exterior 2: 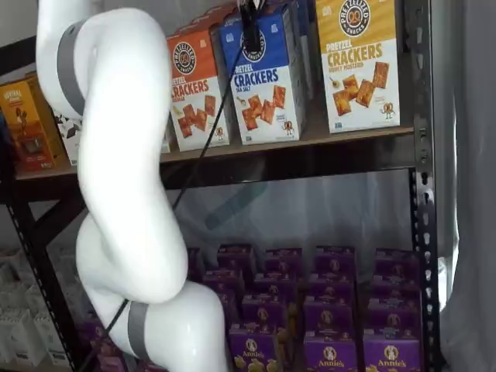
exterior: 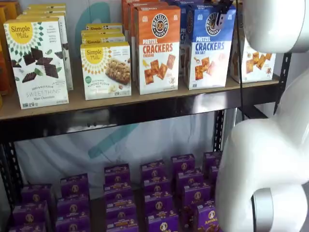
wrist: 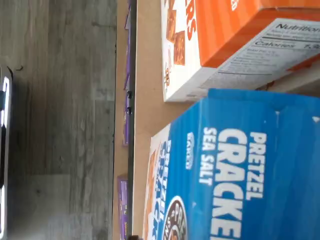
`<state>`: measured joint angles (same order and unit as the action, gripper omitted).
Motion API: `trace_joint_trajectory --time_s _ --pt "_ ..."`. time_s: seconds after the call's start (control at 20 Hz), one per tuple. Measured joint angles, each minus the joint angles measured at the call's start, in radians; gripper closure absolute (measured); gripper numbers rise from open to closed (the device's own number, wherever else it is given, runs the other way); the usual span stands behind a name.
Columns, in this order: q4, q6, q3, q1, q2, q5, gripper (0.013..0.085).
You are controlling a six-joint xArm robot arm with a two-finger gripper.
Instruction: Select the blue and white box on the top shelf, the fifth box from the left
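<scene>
The gripper hangs at the top of the blue and white box, its black fingers dark against the blue upper half. From here only a side-on sliver of them shows, and they stand as wide apart as they go; nothing is pinched between them.

The box stands upright at the front of the top shelf, its foot just behind the dark glossy rail. In the wrist view the tan board runs bare in front of the box to the rail, and beyond that edge lies grey plank flooring.

On one side the orange-topped cheddar box stands just beside it with a narrow gap between; on the other the yellow-topped cracker box stands a little further off. More boxes of the same kinds line up behind each. A black cable slants down across the fronts of the cracker boxes, and the white arm bulks large between the onlooker and the shelves.

Everything here is flat-sided printed cardboard. Below, small purple boxes crowd the lower level.
</scene>
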<state>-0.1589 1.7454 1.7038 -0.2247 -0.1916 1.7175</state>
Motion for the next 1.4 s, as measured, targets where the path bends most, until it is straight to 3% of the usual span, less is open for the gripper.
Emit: trace_joint_trajectory --time_s 0.55,0.8,1.0,1.2,1.4 --pt "0.01 -0.006 -0.038 0.012 -0.019 -0.022 0.013" --pt "0.008 -0.009 -0.05 0.014 -0.025 -0.029 0.029" --pt "0.007 -0.012 -0.057 0.018 -0.028 -0.034 0.029" --pt "0.005 -0.015 -0.064 0.021 -0.031 -0.039 0.041" --pt "0.003 -0.018 -0.06 0.023 -0.029 -0.032 0.041"
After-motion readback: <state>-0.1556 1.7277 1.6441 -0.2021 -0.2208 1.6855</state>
